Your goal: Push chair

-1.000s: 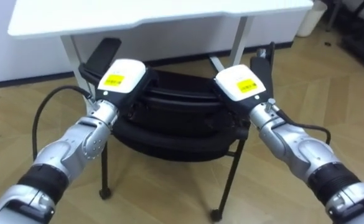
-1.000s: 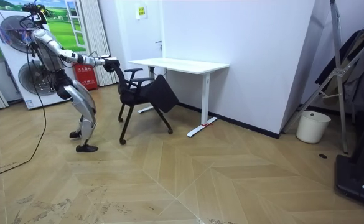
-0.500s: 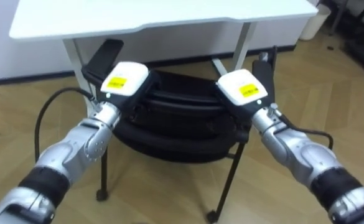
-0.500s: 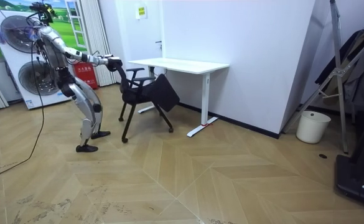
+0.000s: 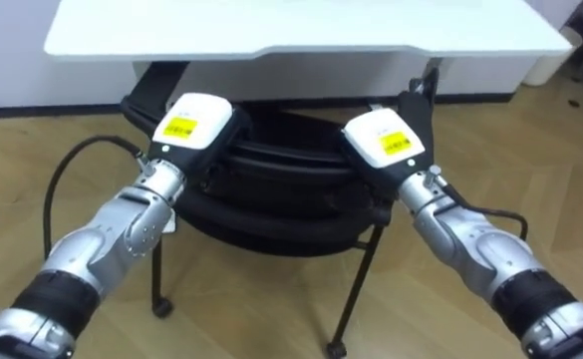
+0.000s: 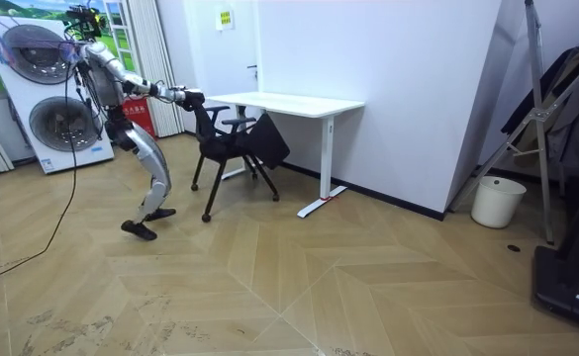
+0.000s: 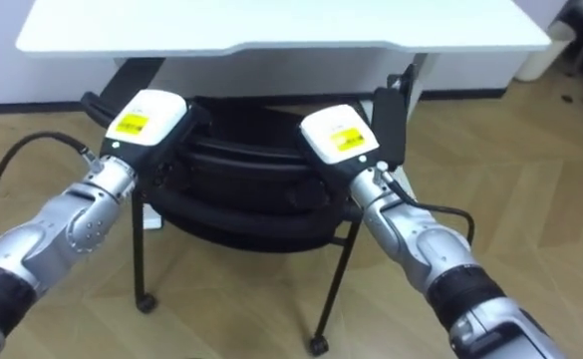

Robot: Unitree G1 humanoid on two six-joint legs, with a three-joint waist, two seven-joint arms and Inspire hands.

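While bracing left hand [image 5: 193, 125] and right hand [image 5: 383, 140] on chair [image 5: 271, 204], cannot tell grip; lies straight ahead, seemingly half under table's [image 5: 301, 25] near edge.

Floor: pale wood floor [image 6: 269, 287] laid in herringbone;
Wall: plain white wall [image 6: 408, 89], evenly lit;
Furniture: white desk [image 6: 287, 102] by the wall; white bin [image 6: 494, 202] near the ladder's foot;
Room view's left: two stacked washers [image 6: 56, 124]
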